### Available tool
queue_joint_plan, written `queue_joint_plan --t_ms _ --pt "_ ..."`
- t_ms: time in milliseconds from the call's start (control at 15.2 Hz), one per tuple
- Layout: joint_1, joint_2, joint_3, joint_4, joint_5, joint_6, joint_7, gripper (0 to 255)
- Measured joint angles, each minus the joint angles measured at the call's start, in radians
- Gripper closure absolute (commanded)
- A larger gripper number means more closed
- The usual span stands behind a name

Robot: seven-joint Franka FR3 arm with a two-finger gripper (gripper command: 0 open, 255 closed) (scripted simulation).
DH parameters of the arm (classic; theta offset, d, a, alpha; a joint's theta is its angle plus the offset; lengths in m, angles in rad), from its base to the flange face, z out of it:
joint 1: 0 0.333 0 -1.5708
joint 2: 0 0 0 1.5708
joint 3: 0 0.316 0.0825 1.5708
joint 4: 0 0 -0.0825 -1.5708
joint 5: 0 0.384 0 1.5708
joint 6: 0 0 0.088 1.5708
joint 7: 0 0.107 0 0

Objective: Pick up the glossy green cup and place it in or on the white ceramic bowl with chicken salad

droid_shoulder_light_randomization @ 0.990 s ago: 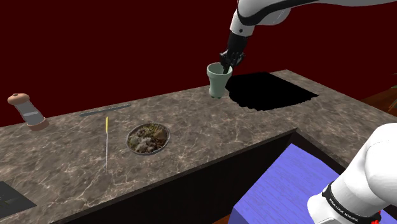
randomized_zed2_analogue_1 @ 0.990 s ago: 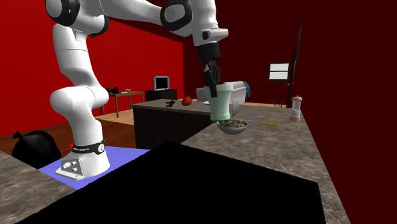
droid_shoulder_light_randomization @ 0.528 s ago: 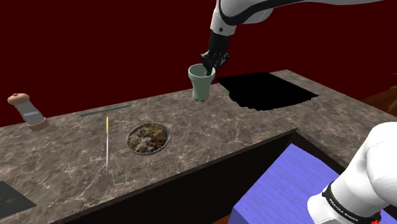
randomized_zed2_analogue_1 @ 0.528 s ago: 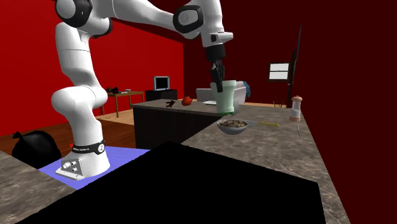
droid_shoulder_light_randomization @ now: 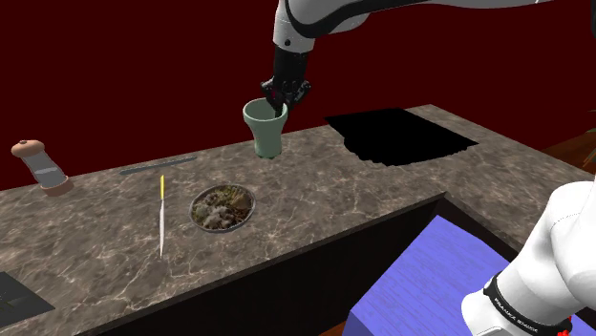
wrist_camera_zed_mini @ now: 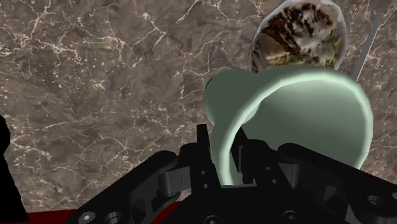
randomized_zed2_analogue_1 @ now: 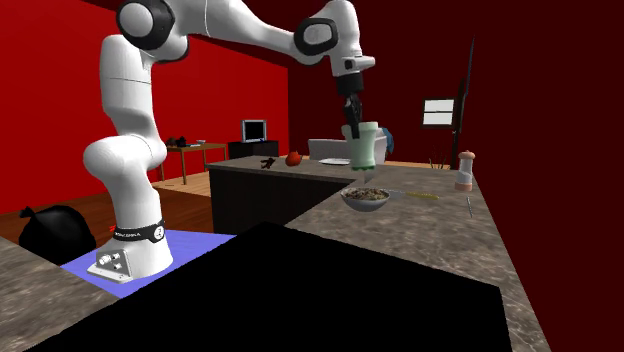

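While the arm's white base sits on the blue-purple stand (droid_shoulder_light_randomization: pixel 430 277) at the near right of the shoulder view, all eyes go to the dark veined counter (droid_shoulder_light_randomization: pixel 315 200). Nearest on it is the bowl (randomized_zed2_analogue_1: pixel 365 204), heaped with salad, and just to the shoulder view's left of it 1 yellow-handled knife lies flat. Farther back and to the right, the pale green cup (droid_shoulder_light_randomization: pixel 268 129) hangs upright, clear of the counter and not over the bowl. The gripper (droid_shoulder_light_randomization: pixel 283 94) points down from above and pinches the cup's rim, 1 finger inside and 1 outside, as the wrist view shows. At the far left stands a pepper mill (droid_shoulder_light_randomization: pixel 43 167). At the far right a black area (droid_shoulder_light_randomization: pixel 401 136) cuts into the counter, with a dark red wall (droid_shoulder_light_randomization: pixel 143 76) behind.
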Motion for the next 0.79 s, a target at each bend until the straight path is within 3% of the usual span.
queue_joint_plan --t_ms 792 --pt "0.144 0.280 0.077 0.417 -0.077 -0.138 0.228 255"
